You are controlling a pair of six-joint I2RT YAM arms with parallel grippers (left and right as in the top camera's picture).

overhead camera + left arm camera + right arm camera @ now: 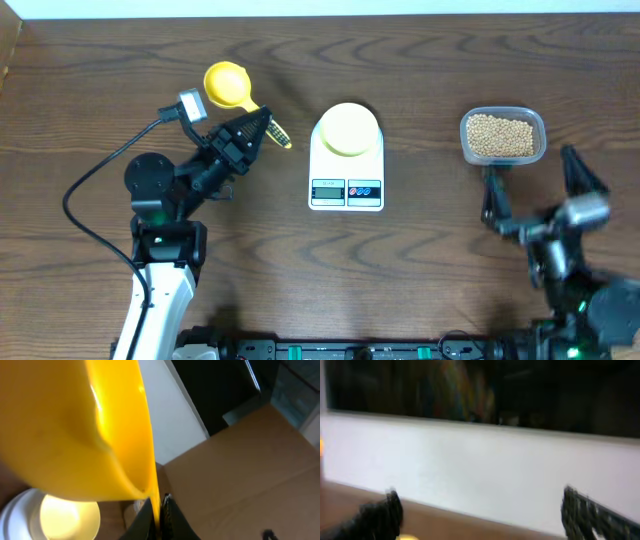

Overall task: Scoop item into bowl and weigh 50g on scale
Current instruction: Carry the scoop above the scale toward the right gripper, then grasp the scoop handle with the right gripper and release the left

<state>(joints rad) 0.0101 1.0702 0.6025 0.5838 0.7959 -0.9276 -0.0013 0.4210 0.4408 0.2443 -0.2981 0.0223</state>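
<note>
On the brown wooden table (420,260) stands one white rounded digital kitchen scale (346,185), and one small pale yellow round bowl (347,130) sits on its platform. At three o'clock from it, one clear plastic tub (503,110) holds many small tan round beans (500,138). At ten o'clock, the left gripper (264,127) clenches the handle of one bright yellow scoop (227,84). The right gripper (530,170), at six o'clock of the tub, is spread wide and grasps nothing.
</note>
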